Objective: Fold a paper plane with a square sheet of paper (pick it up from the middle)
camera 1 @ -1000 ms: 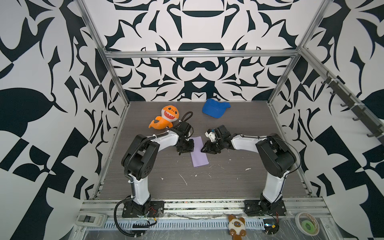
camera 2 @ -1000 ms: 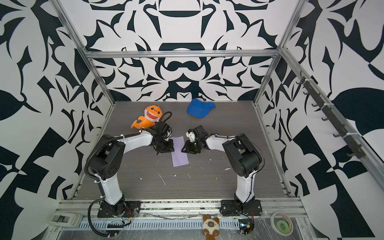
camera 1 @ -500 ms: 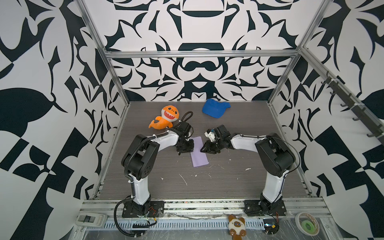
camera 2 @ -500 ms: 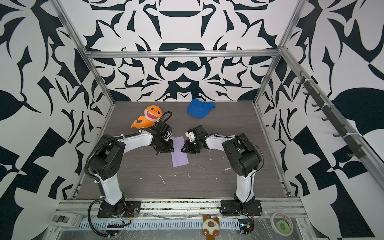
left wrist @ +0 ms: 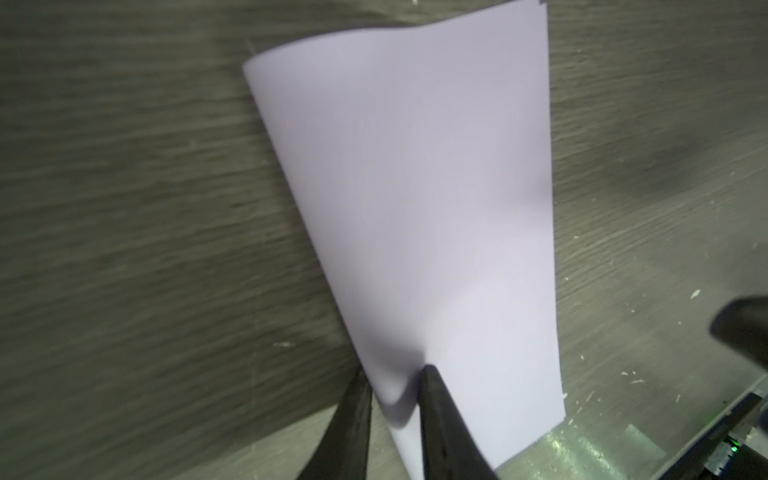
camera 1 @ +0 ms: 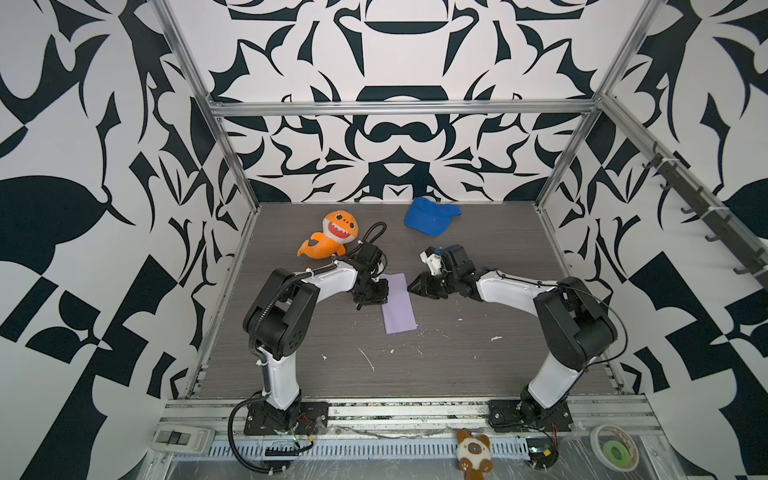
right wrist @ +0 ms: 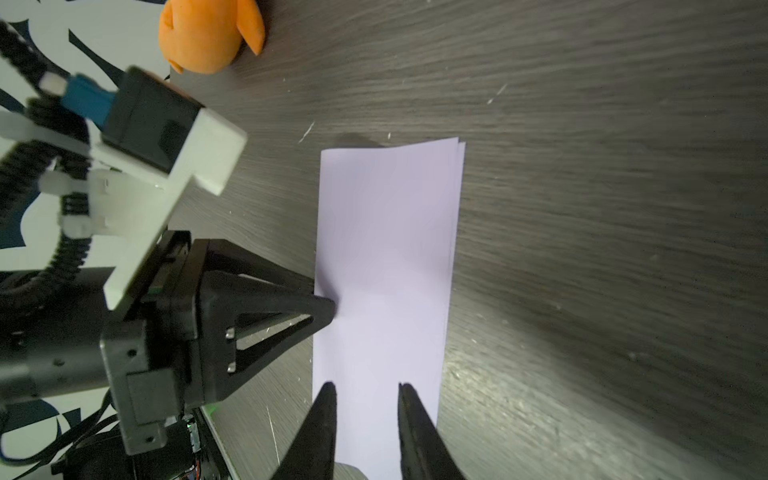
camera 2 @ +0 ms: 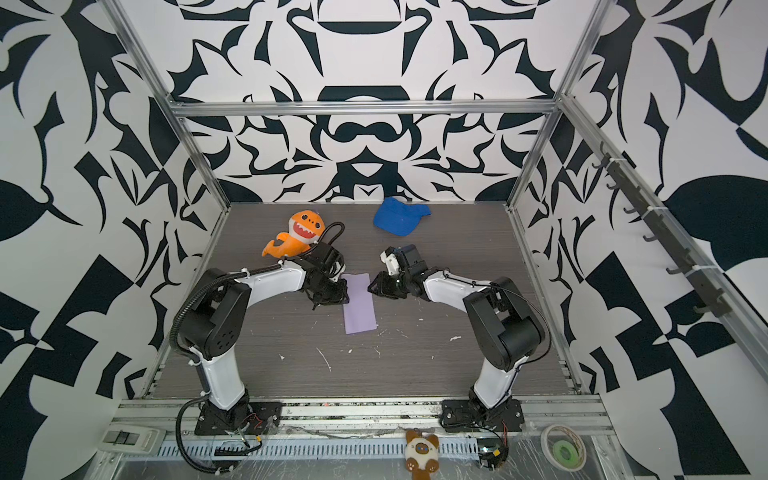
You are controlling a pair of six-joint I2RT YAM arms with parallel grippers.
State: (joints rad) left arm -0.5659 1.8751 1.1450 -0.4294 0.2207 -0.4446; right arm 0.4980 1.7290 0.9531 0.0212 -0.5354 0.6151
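The folded sheet of paper point(camera 1: 398, 303) lies on the tabletop point(camera 1: 478, 374) between the left tool point(camera 1: 376, 293) and the right tool point(camera 1: 415, 286). Behind the left tool lies the plush shark point(camera 1: 330, 235); the cap point(camera 1: 430, 216) lies farther back, near the rear wall.

Far side: orange plush shark point(camera 1: 330, 237) and blue cap point(camera 1: 430, 216) block the back.
Near side: bare tabletop point(camera 1: 374, 370), only paper scraps.
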